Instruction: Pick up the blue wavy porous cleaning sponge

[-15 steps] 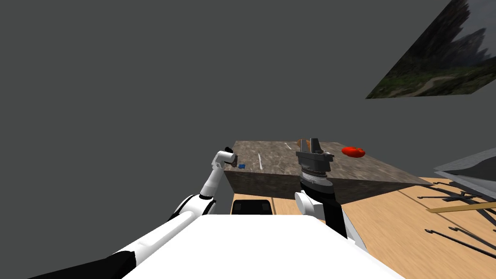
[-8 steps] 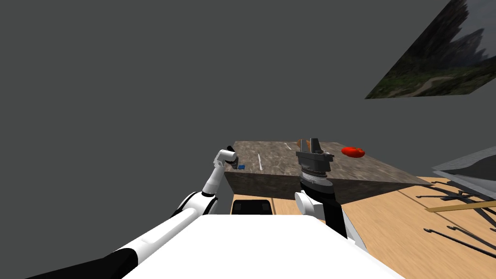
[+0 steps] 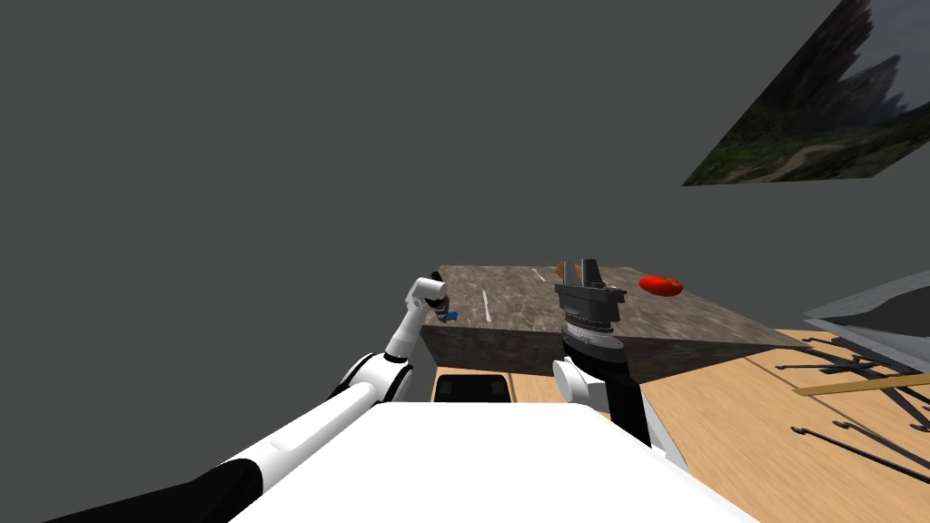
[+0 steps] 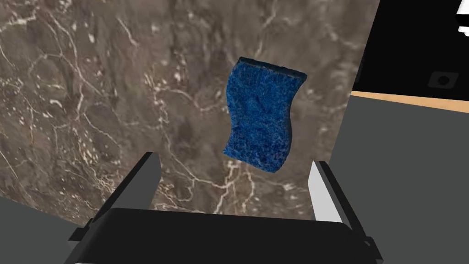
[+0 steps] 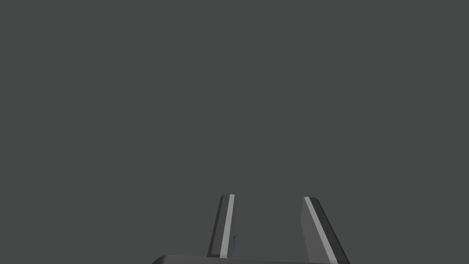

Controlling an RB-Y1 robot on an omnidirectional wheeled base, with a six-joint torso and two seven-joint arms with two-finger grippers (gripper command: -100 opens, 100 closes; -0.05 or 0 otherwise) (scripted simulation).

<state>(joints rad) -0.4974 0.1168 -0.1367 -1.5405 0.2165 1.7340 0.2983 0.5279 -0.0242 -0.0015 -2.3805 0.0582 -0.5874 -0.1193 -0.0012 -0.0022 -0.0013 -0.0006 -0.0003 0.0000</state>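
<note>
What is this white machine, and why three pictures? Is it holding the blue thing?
It is a robot with two arms. The wide picture comes from a camera on its head; the other two come from cameras on its hands. Each hand ends in a pincer with two thin fingers. The left pincer hangs open over a blue wavy sponge, which lies on a brown marbled table near its edge. Nothing is held yet. The right pincer is raised, open and empty. A red thing lies farther along the table; I cannot tell what it is.
</note>
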